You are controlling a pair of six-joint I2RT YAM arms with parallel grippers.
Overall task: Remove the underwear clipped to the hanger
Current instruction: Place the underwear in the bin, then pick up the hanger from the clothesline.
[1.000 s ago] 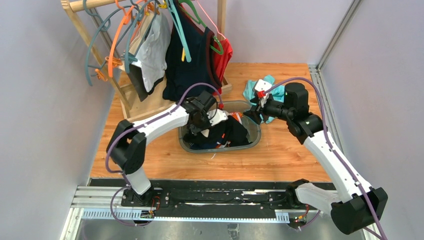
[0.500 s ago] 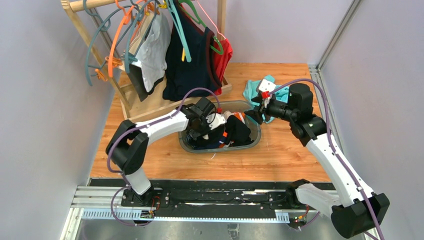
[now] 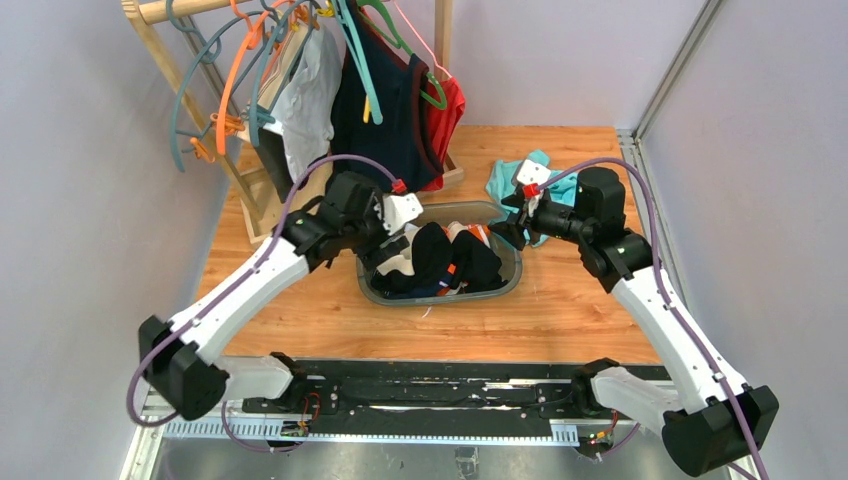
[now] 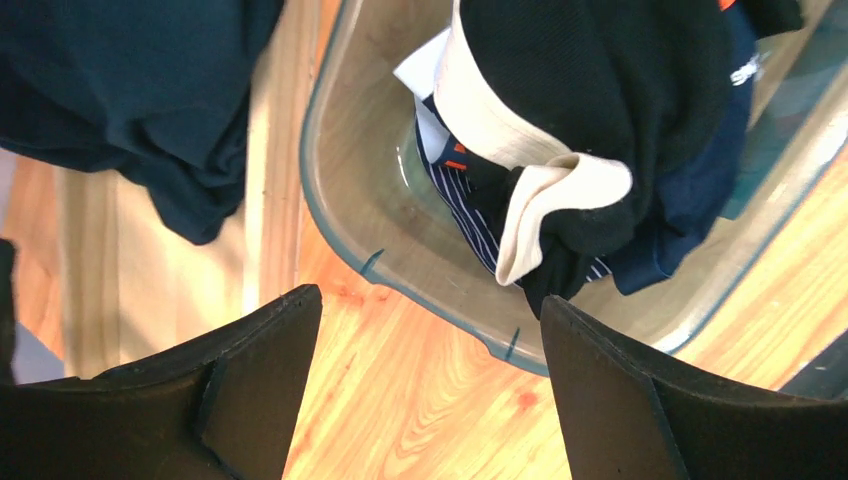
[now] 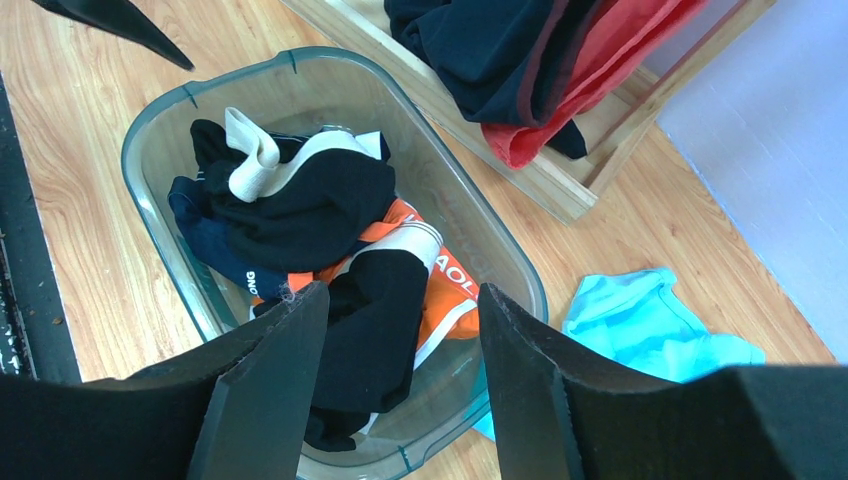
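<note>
Now: white-grey briefs hung on rack, long axis vertical, up-left of left jaws; left arm nearer. Left jaws wide, empty, over bin's left rim. Right jaws part open, empty, over bin's right end. Dark briefs already in bin.

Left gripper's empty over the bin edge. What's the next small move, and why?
Probably lift the left gripper toward the rack: its jaws are open and empty, the dark briefs with the beige waistband lie in the bin, while white-grey briefs hang there.
</note>
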